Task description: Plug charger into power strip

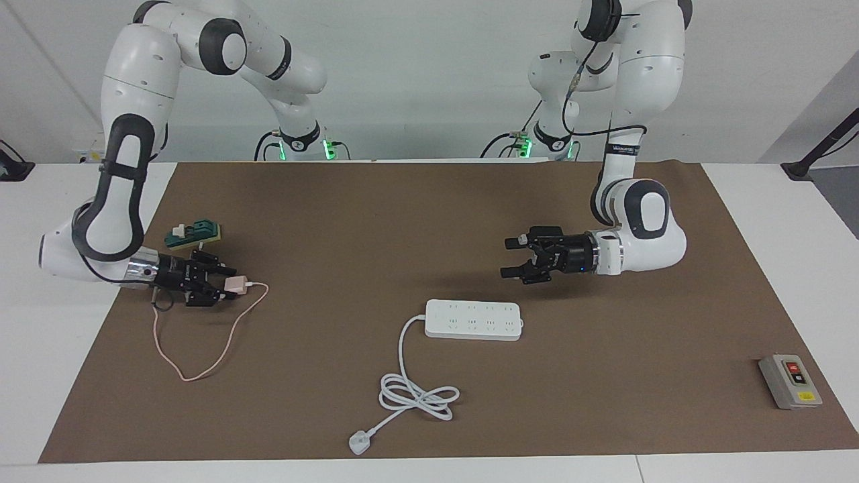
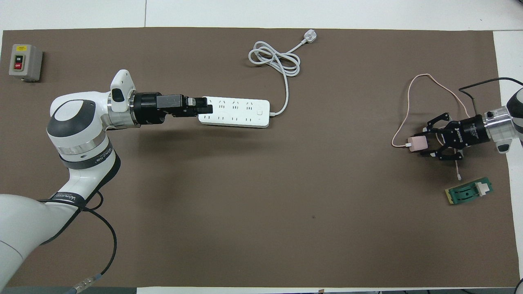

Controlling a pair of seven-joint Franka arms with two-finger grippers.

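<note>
The charger (image 1: 235, 285) (image 2: 417, 143), a small pale pink cube, lies on the brown mat at the right arm's end of the table. Its thin pink cable (image 1: 194, 376) (image 2: 425, 76) loops away from it. My right gripper (image 1: 228, 286) (image 2: 419, 144) is low at the mat, its fingers closing in on the cube's two sides. The power strip (image 1: 473, 319) (image 2: 241, 111) lies flat mid-table, sockets up, with its white cord (image 1: 416, 396) (image 2: 276, 59) coiled farther from the robots. My left gripper (image 1: 511, 257) (image 2: 205, 107) hangs open in the air over the strip's end toward the left arm.
A grey switch box (image 1: 790, 381) (image 2: 24, 62) sits at the left arm's end, far from the robots. A green block with a white part (image 1: 194, 233) (image 2: 469, 192) lies near the charger, nearer to the robots. The mat (image 1: 429, 215) covers most of the table.
</note>
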